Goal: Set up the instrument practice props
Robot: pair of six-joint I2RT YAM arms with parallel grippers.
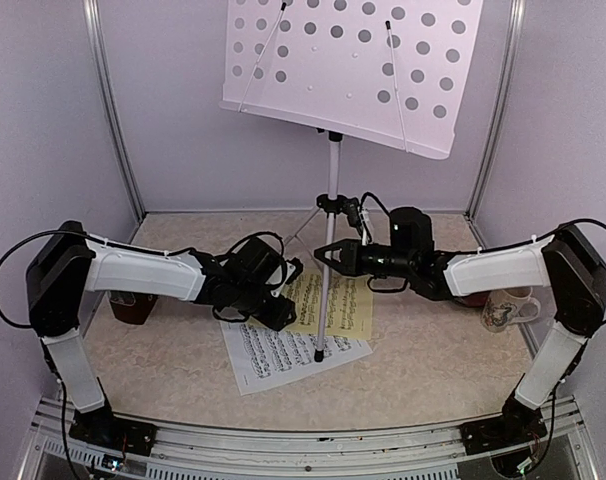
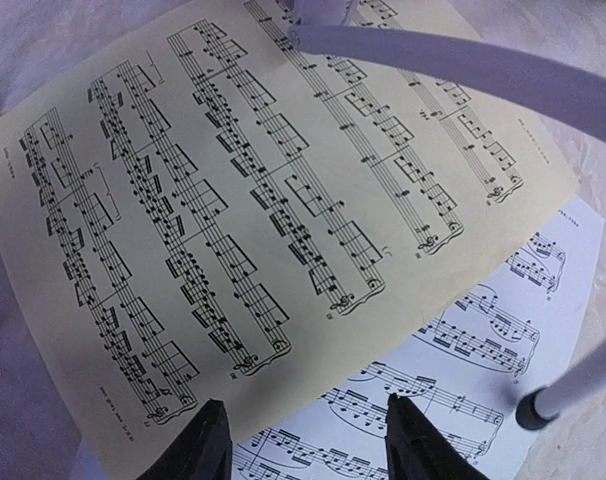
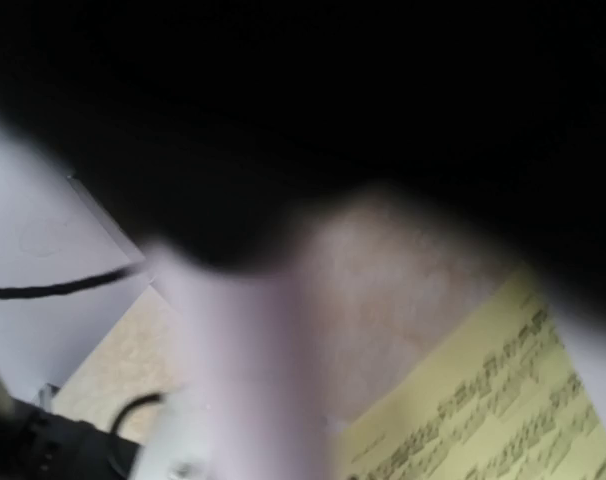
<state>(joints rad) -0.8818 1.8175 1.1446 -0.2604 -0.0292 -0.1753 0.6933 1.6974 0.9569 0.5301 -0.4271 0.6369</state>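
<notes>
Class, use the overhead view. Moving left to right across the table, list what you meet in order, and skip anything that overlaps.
brown pot → left gripper → music stand's pole → floral mug. Skipped because they overlap the pole: yellow sheet, white sheet, right gripper.

Matt yellow paper sheet (image 2: pixel 283 220); smooth white stand (image 1: pixel 348 85)

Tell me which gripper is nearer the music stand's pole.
Right. The right gripper is right at the pole; the left gripper hangs left of it, over the yellow sheet.
</notes>
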